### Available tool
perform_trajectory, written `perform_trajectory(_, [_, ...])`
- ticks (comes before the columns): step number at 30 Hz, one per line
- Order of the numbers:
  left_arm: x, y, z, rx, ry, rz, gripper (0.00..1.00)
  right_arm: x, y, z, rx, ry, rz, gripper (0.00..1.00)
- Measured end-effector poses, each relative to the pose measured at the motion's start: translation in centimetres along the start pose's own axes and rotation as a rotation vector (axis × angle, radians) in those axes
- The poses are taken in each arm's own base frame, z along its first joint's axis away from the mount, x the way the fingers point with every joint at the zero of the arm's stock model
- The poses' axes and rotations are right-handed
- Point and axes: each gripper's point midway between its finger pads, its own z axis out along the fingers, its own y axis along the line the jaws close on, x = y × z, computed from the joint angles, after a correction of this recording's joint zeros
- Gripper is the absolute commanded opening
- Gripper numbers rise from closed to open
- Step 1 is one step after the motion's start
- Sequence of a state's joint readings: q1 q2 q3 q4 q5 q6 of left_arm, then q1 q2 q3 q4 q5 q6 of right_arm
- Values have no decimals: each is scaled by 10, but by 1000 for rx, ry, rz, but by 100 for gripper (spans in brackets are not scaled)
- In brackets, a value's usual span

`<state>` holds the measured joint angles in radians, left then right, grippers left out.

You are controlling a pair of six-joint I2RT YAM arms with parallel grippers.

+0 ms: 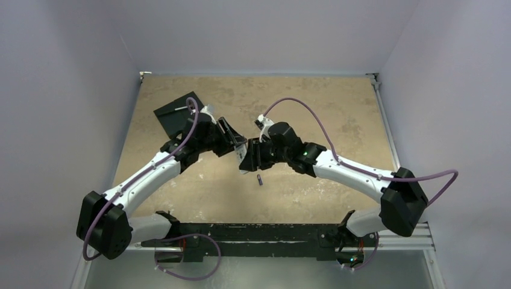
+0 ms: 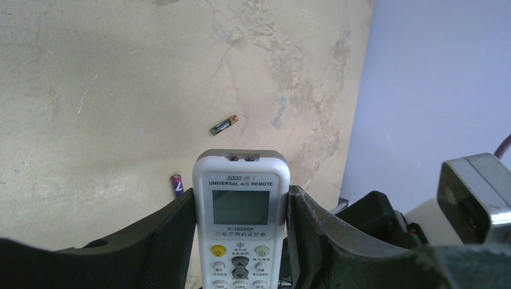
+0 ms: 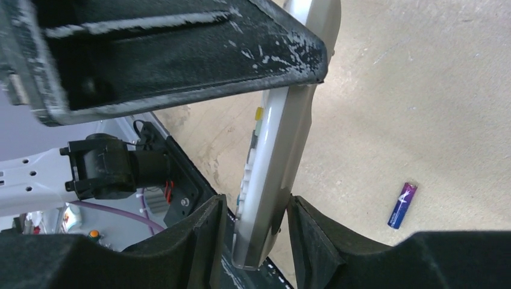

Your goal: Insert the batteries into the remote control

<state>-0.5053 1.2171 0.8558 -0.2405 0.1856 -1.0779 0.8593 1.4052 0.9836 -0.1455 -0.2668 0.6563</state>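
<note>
Robotics lab cell was indicated: a mottled desk (image 1: 301, 108) was enclosed by plain pale walls (image 1: 60, 60), and two arms (image 1: 150, 174) were bolted to a black rail (image 1: 253, 232).

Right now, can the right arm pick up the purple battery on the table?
Probably not yet. The right gripper has its fingers around the remote control, which the left gripper holds. The purple battery lies free on the table close by, so nothing else blocks it.

Within the left pincer (image 2: 241, 208), the remote control (image 2: 241, 180) runs off the bottom edge, its lower buttons cut away and their labels too small to read. Above the right pincer (image 3: 258, 226), the remote's far end is hidden behind a black finger; whether this pincer touches it is unclear.
</note>
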Motion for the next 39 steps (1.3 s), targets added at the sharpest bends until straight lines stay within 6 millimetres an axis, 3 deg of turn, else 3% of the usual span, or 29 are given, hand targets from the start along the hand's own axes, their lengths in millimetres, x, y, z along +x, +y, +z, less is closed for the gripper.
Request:
perform_trajectory(7, [-1,-8,-4,29,-3,-7,0,3,-2,3,16,6,7,34])
perform_trajectory(14, [-2,-10,-6,37,-6,-4,0,3,-9,2,52,4,27,1])
perform_trajectory(16, [-1,-10,-6,38,-5,-4,2,3,-8,2,51,5,26,0])
perform_trajectory(22, [0,-11,-6,43,3,-4,41,4,-9,1,69,11,14,0])
perform_trajectory(26, [1,-11,-6,47,12,4,57,5,-12,0,85,14,-11,0])
perform_trajectory(31, [3,-15,-9,61,37,4,65,5,-24,-2,146,13,-80,0])
perform_trajectory(39, [-7,-24,-20,104,75,2,67,7,-62,-12,333,18,-236,0])
